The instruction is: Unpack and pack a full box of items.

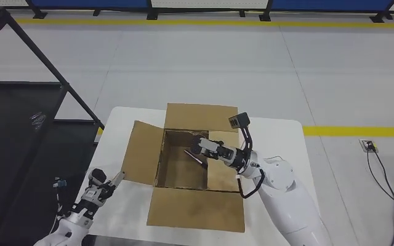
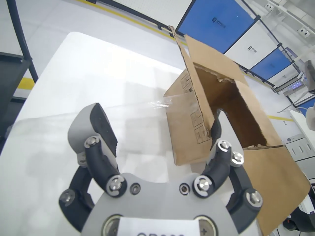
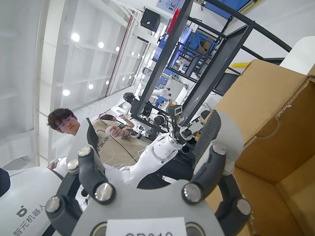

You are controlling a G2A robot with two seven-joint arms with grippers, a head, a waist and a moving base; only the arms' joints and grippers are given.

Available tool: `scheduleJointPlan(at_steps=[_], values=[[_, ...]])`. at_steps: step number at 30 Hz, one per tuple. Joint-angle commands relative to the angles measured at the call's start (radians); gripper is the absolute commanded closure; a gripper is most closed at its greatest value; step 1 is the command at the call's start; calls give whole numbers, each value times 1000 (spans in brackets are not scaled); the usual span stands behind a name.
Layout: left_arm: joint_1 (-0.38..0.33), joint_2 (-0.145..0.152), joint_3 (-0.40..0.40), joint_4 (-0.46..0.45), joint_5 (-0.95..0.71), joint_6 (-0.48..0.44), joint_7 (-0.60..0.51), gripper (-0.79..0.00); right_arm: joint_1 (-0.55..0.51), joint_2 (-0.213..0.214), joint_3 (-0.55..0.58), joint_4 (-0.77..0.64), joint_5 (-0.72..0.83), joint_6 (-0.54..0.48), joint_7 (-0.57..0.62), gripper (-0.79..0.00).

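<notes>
Over the open cardboard box (image 1: 196,210) on a white table (image 1: 277,132), the right gripper (image 1: 199,146) hangs with jaws spread wide and empty, the carton's wall just beside one finger (image 3: 209,133). Off to the side, the left gripper (image 1: 109,178) likewise gapes, holding nothing, a box flap (image 1: 140,152) just beyond its fingertips.

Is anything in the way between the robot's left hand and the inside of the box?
Yes. The side flap of the box sticks outward, right in front of the open left gripper. It would probably have to go over that.
</notes>
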Motion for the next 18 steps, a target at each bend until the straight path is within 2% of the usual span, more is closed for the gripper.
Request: scheduleJointPlan(at_steps=[1,7,11,15,18], values=[[22,-1,-13,-41,12,1,22,-785,-9,4,7,-11,-2,-2,0,-785],[92,-5,-51,-167,-12,-24,73,-785,-54,19,40,-59,-30,-48,17,-785],[131,-6,-58,-258,-58,-74,57,-785,-100,33,84,-103,-45,-86,25,-785],[118,-4,-44,-321,-96,-102,-6,-785,-159,50,151,-149,-58,-124,17,-785],[74,-3,14,-331,-76,-88,-63,-785,-224,62,201,-191,-93,-163,-3,-785]])
